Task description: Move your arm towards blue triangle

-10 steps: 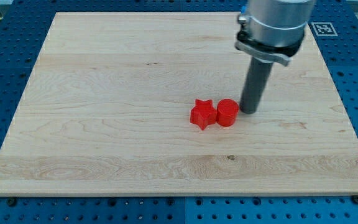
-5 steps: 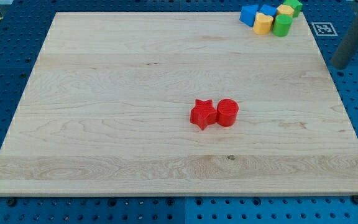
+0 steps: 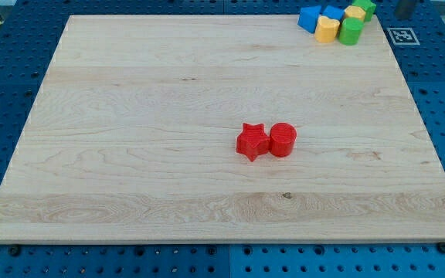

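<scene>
Wooden board (image 3: 130,116) | my tip (image 3: 405,15) at the view's top right edge, off the board, no jaws | blue triangle (image 3: 309,18) top right, clustered with blue (image 3: 333,12), yellow (image 3: 327,29), green (image 3: 351,32) blocks | red star (image 3: 251,141) touching red cylinder (image 3: 282,140) mid-board

Only a small part of the arm shows: the bottom of the rod (image 3: 405,6), a short dark grey stub cut off by the view's top edge. It looks plain and even in colour, close to charcoal, with slightly soft, blurred edges. The tip (image 3: 405,15) ends blunt, in the same dark tone as the shaft above it. The stub is too small and too blurred to tell any surface detail, finish or marking. The rest of the arm lies outside the view.
</scene>
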Tool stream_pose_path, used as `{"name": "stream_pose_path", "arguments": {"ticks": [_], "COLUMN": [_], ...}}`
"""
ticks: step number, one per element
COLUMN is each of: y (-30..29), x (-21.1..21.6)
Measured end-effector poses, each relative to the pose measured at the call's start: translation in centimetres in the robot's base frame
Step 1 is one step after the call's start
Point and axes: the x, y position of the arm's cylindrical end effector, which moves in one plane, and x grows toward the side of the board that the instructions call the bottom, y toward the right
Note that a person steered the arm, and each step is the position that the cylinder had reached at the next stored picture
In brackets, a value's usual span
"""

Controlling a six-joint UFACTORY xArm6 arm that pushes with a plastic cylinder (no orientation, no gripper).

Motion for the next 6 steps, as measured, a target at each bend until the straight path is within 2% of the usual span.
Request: {"name": "stream_pose_path", "arguments": {"ticks": [2, 3, 4, 5, 6], "y": [0.0, 0.1, -0.5, -5.1, -14.5], "x": [-0.1, 1.7, 11.4, 20.0, 19.6]}}
